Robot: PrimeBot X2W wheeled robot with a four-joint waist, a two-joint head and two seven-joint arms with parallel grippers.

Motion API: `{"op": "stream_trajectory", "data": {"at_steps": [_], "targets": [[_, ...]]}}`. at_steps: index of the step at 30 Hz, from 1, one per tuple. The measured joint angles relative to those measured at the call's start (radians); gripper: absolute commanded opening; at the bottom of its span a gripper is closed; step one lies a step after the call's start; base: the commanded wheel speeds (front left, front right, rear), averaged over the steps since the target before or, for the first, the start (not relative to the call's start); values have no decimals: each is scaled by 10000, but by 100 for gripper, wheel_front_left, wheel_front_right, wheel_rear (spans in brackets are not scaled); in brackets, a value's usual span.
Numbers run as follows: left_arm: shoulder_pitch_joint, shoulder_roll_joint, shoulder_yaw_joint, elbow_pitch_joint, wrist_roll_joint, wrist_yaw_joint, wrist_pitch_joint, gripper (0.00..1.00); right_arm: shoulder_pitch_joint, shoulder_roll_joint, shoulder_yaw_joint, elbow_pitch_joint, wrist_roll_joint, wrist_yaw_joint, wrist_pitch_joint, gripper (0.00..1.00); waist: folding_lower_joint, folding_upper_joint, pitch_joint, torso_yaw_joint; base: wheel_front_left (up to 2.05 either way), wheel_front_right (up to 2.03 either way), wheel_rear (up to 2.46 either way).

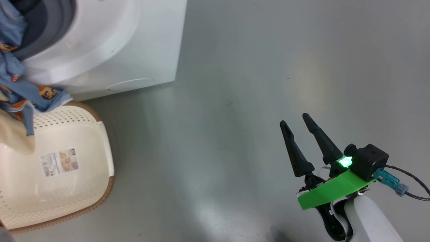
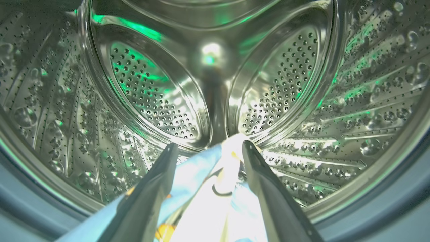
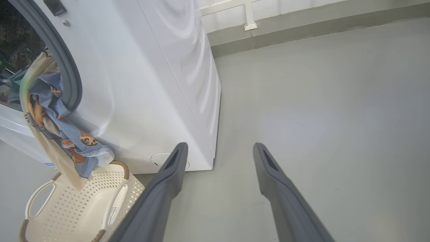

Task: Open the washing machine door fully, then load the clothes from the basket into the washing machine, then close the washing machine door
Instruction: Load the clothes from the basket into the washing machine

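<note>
The washing machine (image 1: pixel 134 50) stands white at the upper left, its grey gasket rim showing. Light-blue bear-print clothes (image 1: pixel 20 90) with cream cloth hang out of its opening, down over the front to the basket (image 1: pixel 100 198). In the left wrist view my left gripper (image 2: pixel 209 146) is inside the steel drum (image 2: pixel 151 87), jaws spread wide, with the clothes (image 2: pixel 198 171) lying loose between the fingers. My right gripper (image 1: pixel 295 120) hovers open over bare floor at the lower right, holding nothing. The washing machine door is out of view.
A paper label (image 1: pixel 59 162) lies on the basket's bare bottom. The round service flap (image 1: pixel 131 82) sits low on the machine's front. Grey floor stretches right of the machine to a wall skirting (image 3: pixel 302 30).
</note>
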Motion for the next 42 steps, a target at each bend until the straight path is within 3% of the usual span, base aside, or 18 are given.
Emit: {"op": "stream_trajectory", "data": {"at_steps": [8,22,34,42], "targets": [[1025,-619,163,-336,38,0,0,100,0,-125,-286,-48,-21,0,0,100,0,0,-78,340,0,0,0],[3716,-1523,476,-2370,407,-2,2,100,40,-270,-646,-198,-176,0,0,100,0,0,-204,910,0,0,0],[6377,-1829,525,-4288,669,-2,2,100,66,-347,-660,-205,-176,0,0,100,0,0,-359,955,0,0,0],[7916,-2383,957,-5400,732,-2,2,100,77,-416,-604,-192,-174,0,0,100,0,0,-474,910,0,0,0]]}}
